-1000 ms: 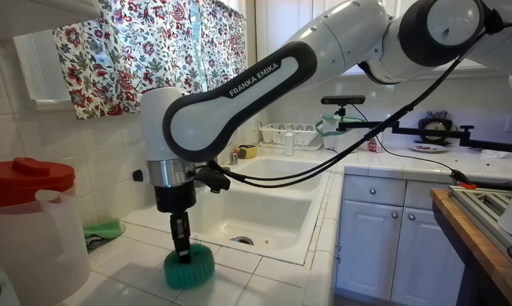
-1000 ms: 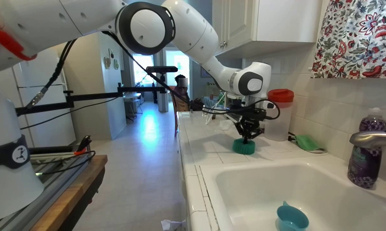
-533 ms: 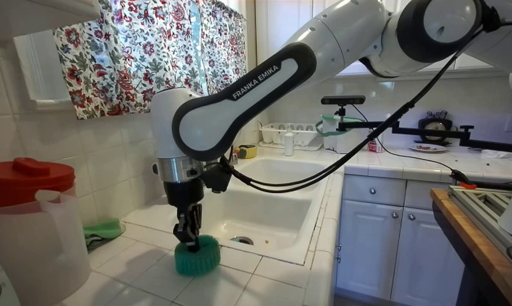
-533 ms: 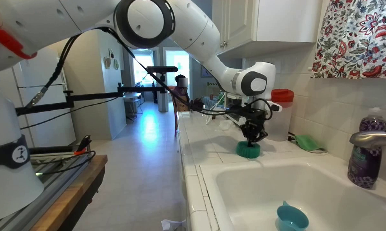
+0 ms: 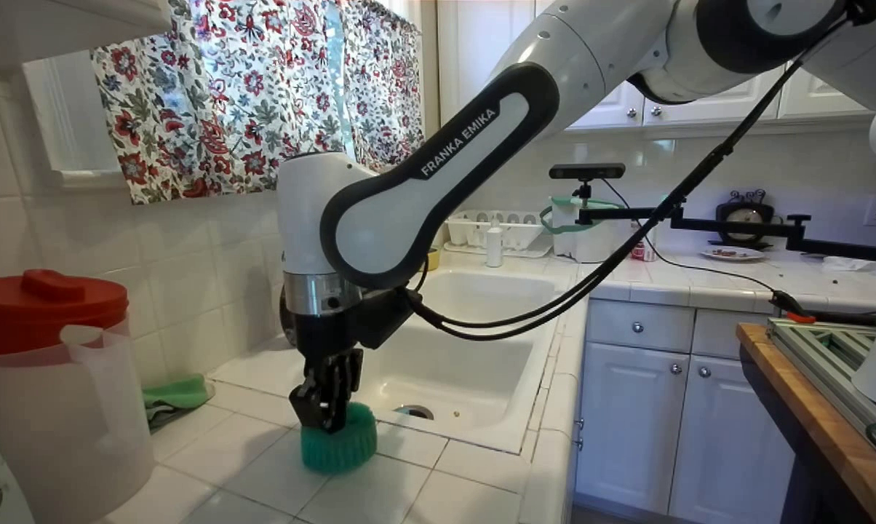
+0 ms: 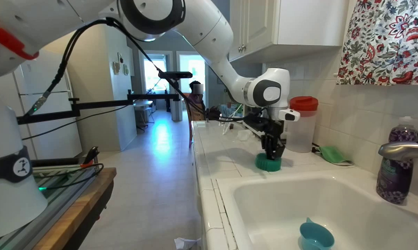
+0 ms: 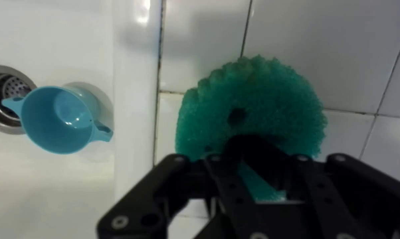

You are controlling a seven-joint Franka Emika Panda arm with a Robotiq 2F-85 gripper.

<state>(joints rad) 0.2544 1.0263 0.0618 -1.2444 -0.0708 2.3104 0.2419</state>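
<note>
A round teal-green sponge with a scalloped edge point(image 5: 347, 455) is at the white tiled counter, close to the sink rim. It shows in both exterior views point(image 6: 266, 165). In the wrist view the sponge point(image 7: 273, 99) has a small dark hole. My gripper point(image 5: 327, 426) points straight down, and its narrow, nearly joined tips are at the middle of the sponge. In the wrist view the gripper point(image 7: 245, 144) looks slightly open at the sponge. The tips are too dark to see how deep they go. Teal shows in the gap between the fingers.
A white sink point(image 6: 282, 211) adjoins the sponge and holds a blue cup point(image 7: 57, 122) by the drain. A red-lidded pitcher point(image 5: 52, 393) and a green cloth point(image 5: 180, 393) stand by the tiled wall. A purple soap bottle point(image 6: 394, 180) is behind the faucet point(image 6: 408, 151).
Over the last second the gripper and sponge have shifted together slightly towards the sink. The gripper has turned about its upright axis. In the last half second the sponge has barely moved.
</note>
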